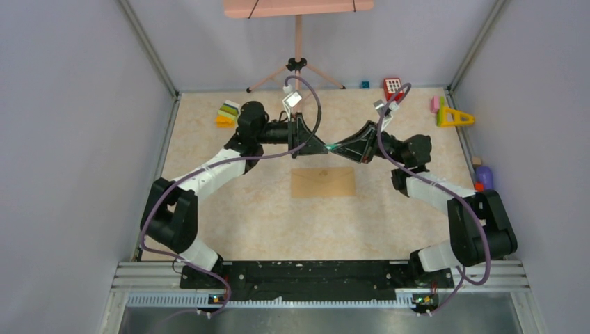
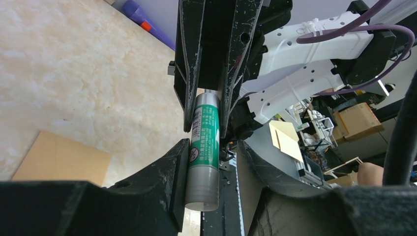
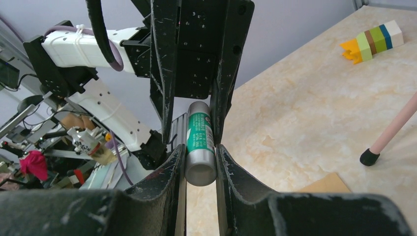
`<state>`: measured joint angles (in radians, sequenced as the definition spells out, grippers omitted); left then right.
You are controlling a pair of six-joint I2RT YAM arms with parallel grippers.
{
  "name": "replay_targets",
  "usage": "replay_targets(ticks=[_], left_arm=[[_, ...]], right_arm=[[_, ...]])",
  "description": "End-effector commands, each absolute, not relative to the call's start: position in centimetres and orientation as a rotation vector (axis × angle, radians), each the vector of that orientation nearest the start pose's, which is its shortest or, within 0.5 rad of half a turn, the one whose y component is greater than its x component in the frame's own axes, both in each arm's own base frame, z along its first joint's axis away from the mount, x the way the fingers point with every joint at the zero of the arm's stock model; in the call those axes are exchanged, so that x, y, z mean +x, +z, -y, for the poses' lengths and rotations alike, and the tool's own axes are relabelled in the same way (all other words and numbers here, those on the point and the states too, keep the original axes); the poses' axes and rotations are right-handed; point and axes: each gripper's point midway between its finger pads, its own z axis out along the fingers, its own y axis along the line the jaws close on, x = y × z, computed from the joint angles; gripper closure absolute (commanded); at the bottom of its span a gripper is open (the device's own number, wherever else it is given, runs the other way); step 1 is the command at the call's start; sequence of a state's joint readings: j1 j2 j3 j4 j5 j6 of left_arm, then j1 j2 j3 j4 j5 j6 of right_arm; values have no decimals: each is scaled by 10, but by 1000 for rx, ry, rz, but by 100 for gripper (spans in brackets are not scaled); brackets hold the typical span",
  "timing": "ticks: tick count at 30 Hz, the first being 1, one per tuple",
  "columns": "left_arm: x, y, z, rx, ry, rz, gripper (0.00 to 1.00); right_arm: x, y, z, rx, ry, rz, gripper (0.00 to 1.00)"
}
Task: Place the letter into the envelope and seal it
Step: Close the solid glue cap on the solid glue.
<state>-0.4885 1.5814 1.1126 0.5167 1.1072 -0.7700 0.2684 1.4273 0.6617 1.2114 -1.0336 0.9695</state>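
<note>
The brown envelope (image 1: 323,182) lies flat on the table, just in front of where both grippers meet; a corner of it shows in the left wrist view (image 2: 59,160) and the right wrist view (image 3: 327,184). The letter is out of view. A green-and-grey glue stick (image 2: 204,147) (image 3: 199,137) hangs in the air between the two grippers. My right gripper (image 3: 200,150) (image 1: 335,148) is shut on its grey end. My left gripper (image 2: 212,145) (image 1: 320,147) is open around the other end: one finger touches the stick, and a gap shows at the other.
Striped toy blocks (image 1: 227,113) sit at the back left. A red toy (image 1: 393,87) and a yellow triangle (image 1: 453,117) are at the back right, a purple object (image 1: 485,177) at the right edge. A pink tripod stand (image 1: 297,66) rises behind the grippers.
</note>
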Motion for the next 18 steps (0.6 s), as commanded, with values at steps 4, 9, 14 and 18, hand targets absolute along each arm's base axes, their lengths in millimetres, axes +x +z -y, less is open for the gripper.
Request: replay_targets(ticks=[4,9,14,18], left_arm=[[261,317,337,933,-1718,-1577,57],[259,314,336,993,-1695,-1582,58],[257,314,334,1024,-1671,-1578,49],[256,315,334,1035,-1667,-1571,37]], right_arm=[[279,296,-254,-626,1558,-1408,100],[283,288,-256,-662,1565,-1475,100],[285,281,-257,-688,1559,-1527,100],[283,280,-258,-725,1564,-1543,100]])
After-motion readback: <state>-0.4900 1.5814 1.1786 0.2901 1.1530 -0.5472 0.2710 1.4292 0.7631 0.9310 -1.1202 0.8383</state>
